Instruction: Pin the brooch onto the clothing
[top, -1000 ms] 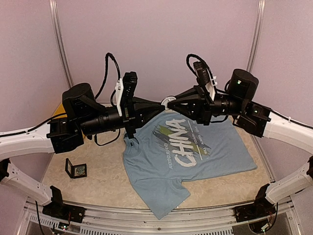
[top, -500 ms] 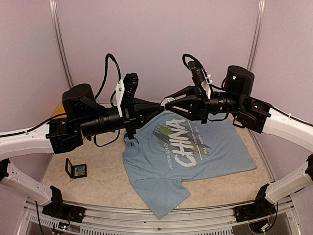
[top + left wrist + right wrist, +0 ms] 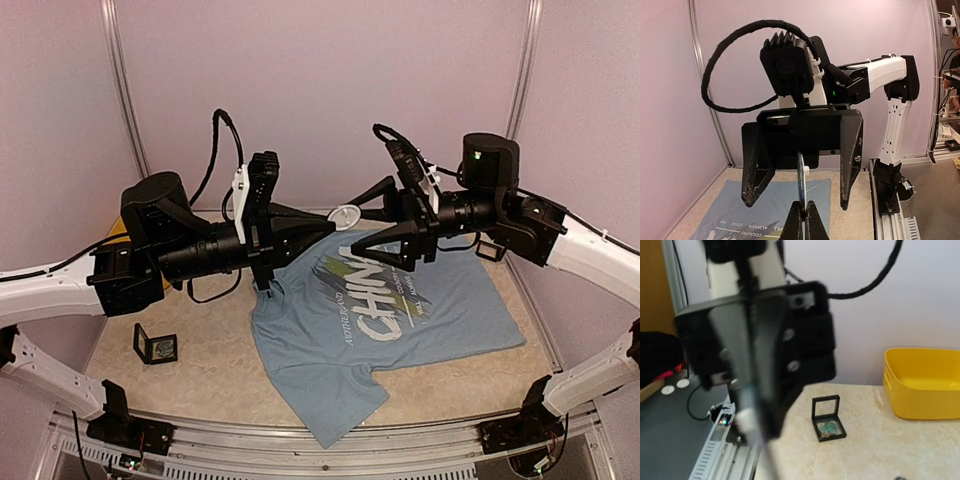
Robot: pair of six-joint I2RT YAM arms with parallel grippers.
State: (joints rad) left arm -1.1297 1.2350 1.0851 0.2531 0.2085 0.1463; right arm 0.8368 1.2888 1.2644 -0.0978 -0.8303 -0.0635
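Note:
The clothing, a light blue T-shirt with white "CHINA" lettering, lies flat on the table, and its lower part shows in the left wrist view. Above its collar my left gripper is shut on the brooch, a thin round disc seen edge-on with a small white stub on its back. My right gripper faces it, open. Its two dark fingers stand wide on either side of the disc, not touching it. The right wrist view is blurred, and my own fingers do not show there.
A small open black box with a greenish round piece inside sits on the table at the left. A yellow bin stands by the back wall. Metal rails run along the near edge.
My right gripper has opened wide and let go of the brooch, which stays in my left gripper. The right arm has sunk a little.

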